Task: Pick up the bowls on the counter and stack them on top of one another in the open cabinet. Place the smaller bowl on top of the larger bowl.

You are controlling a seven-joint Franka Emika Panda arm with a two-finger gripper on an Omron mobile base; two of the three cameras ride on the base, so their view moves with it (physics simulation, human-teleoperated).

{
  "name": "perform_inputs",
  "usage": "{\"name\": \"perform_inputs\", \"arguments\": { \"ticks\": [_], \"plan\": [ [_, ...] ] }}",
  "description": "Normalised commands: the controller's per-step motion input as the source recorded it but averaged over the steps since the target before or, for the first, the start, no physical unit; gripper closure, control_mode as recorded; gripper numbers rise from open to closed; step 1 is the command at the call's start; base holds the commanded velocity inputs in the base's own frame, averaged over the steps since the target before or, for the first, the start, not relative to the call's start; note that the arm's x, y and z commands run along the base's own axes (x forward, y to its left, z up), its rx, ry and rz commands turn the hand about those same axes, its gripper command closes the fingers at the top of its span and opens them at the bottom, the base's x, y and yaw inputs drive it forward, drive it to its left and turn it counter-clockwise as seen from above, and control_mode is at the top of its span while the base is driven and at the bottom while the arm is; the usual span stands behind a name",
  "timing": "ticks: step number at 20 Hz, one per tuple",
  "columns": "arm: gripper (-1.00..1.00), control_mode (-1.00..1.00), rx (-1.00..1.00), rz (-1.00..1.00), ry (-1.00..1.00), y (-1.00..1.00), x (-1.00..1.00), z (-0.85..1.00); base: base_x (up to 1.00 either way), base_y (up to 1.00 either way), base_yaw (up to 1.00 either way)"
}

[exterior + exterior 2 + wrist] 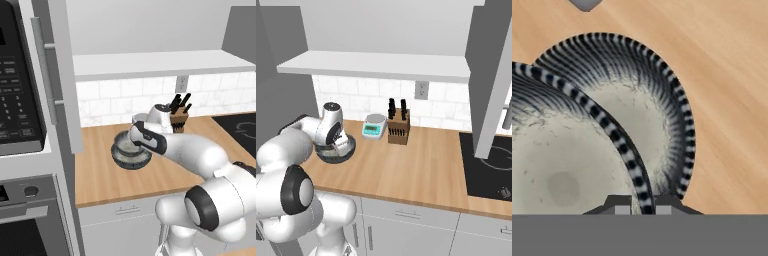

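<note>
- Now the gripper [643,206] is pinching the rim of one bowl [557,170], low in the hand view.
- Another bowl [637,115] is sitting underneath, on the counter [150,175].
- I cannot tell which is wider.
- Nothing is sitting in the open cabinet [376,65] yet, so both bowls are still waiting.

One bowl on counter [105,175], other held above it, scale [373,125] behind, knife block [398,129] right of scale
</note>
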Motion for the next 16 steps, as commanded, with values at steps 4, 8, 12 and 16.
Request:
{"name": "perform_inputs", "arguments": {
  "ticks": [4, 8, 12, 16],
  "plan": [
    [1.00, -1.00, 0.00, 0.00, 0.00, -0.12, 0.03, -0.04, 0.00, 0.00, 0.00],
    [1.00, -1.00, 0.00, 0.00, 0.00, -0.04, 0.13, -0.10, 0.00, 0.00, 0.00],
    [1.00, -1.00, 0.00, 0.00, 0.00, 0.00, 0.18, -0.24, 0.00, 0.00, 0.00],
    [1.00, -1.00, 0.00, 0.00, 0.00, 0.00, 0.10, -0.30, 0.00, 0.00, 0.00]
  ]
}}
